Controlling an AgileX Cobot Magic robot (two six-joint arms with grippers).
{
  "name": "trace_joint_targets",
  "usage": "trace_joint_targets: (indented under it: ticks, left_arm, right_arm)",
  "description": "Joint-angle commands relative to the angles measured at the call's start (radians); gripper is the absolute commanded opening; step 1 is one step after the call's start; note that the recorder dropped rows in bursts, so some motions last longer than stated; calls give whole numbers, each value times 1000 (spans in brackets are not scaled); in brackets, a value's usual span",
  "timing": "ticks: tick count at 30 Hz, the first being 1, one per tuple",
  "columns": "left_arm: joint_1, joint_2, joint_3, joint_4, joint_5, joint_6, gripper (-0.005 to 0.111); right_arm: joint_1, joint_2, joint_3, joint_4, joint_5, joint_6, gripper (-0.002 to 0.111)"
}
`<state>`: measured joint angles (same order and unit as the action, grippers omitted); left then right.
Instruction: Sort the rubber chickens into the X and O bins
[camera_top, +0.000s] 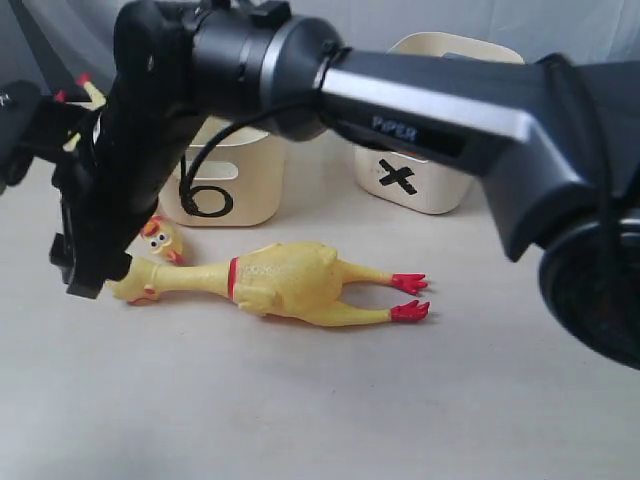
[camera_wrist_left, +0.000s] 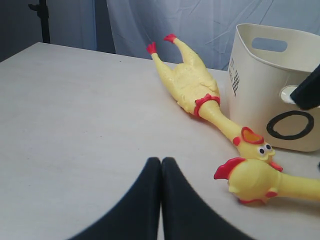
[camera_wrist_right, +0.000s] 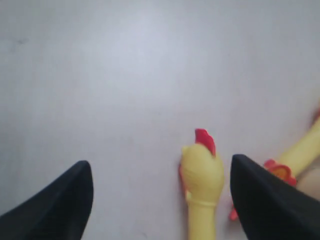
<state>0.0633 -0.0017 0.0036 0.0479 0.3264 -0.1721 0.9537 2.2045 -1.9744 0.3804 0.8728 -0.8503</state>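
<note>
- pale grey cloth (camera_wrist_left: 200, 20) hangs at the back; in front of it, a light matte table (camera_top: 300, 400).
- o bin (camera_top: 235, 185): cream tub, black o on its near wall, upper left of centre in the exterior view, mostly hidden behind the reaching arm. inside not visible.
- x bin (camera_top: 425, 180): matching tub, upper right of centre, beside the o bin with a gap between. inside not visible.
- front chicken (camera_top: 285, 280): flat on the table across the middle of the exterior view, red feet toward the right, head toward the left, in front of the o bin and outside both tubs.
- back chicken (camera_wrist_left: 187, 82): on the table just beside the o bin's wall, feet near the top centre of the left wrist view, head at lower right, close to the front chicken's head.
- right gripper (camera_wrist_right: 160, 165): reaches across to the left side of the exterior view. fingers (camera_wrist_right: 55, 205) spread wide, the front chicken's head still well below them, not yet pinched. neither finger touches it.
- left gripper (camera_wrist_left: 161, 161): fingers (camera_wrist_left: 145, 200) pressed together with nothing between them, well above the table, the two heads off to the right in its view.
- progress: two chickens seen, both unsorted on the table; none seen in a tub, and any already dropped inside would be hidden.
- step in hand, as judged: the grab at the front chicken's head.
- left to do: close, lift, carry to a tub, then the same for the back chicken. which tub suits which chicken, the views do not say.
</note>
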Motion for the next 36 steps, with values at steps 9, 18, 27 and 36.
trace_joint_targets:
  ticks: [9,18,27,36]
  left_arm:
    - [-4,2,-4,-5,-12,-1,0]
    - [-4,2,-4,-5,-12,-1,0]
    - [-4,2,-4,-5,-12,-1,0]
    - [-4,2,-4,-5,-12,-1,0]
  right_arm:
    - [-26,115,3,-269,-237,671,48]
    - [-38,185,3,-285,-358,897,64]
    - [-73,250,-27,-274,-325,985,64]
    - [-62,270,-27,-277,-304,882,10]
